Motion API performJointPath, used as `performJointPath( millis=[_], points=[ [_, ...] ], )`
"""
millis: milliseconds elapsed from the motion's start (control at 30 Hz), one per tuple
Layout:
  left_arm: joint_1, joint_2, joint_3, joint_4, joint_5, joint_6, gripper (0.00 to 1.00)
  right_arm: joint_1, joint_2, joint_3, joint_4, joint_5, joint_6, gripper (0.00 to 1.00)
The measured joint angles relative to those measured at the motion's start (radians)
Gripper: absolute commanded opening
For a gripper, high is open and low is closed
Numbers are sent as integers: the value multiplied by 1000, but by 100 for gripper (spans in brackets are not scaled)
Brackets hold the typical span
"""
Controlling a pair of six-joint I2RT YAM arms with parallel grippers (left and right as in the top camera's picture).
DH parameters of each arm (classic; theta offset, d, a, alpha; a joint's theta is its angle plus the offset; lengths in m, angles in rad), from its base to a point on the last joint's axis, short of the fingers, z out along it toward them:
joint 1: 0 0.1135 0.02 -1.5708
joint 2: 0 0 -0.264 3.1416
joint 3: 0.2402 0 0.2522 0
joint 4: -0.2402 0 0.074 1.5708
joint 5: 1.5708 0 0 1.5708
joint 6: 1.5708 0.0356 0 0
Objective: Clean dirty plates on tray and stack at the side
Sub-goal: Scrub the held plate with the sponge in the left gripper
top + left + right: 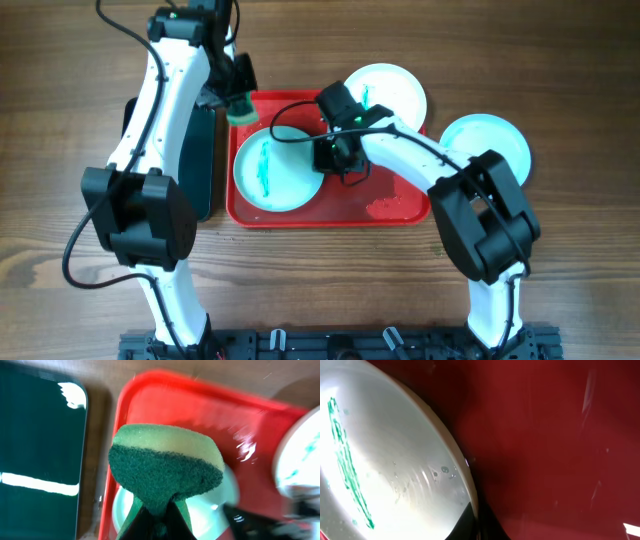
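A plate (272, 172) with a teal-green smear lies on the left part of the red tray (390, 205). My right gripper (332, 152) is shut on its right rim; in the right wrist view the rim sits between my fingers (479, 525), with the smeared plate (380, 460) to the left and the tray (550, 445) to the right. My left gripper (238, 98) is shut on a green sponge (241, 109) and holds it above the tray's back left corner. In the left wrist view the sponge (165, 467) hangs over the plate (222, 505). A second smeared plate (388, 92) sits at the tray's back right. A plain pale aqua plate (492, 145) lies on the table to the right of the tray.
A narrow black tray (205, 160) lies just left of the red tray, partly under my left arm; it also shows in the left wrist view (40, 445). Wooden table surrounds both trays. A wet patch (385, 207) marks the red tray's front right.
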Motion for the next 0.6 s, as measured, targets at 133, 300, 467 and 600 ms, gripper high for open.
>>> performJointPath(
  millis=[133,300,467,600],
  points=[
    [0,1,-149,71,0,6,4,-61,0,0,2,0,4,4],
    [-1,1,-330,254,58,115,4,-68,0,0,3,0,3,4],
    [-63,1,-369,383,83,190,4,-66,0,0,3,1,0,4],
    [-99,3,-369,403,52,212,4,-63,0,0,5,1,-5,4]
  ],
)
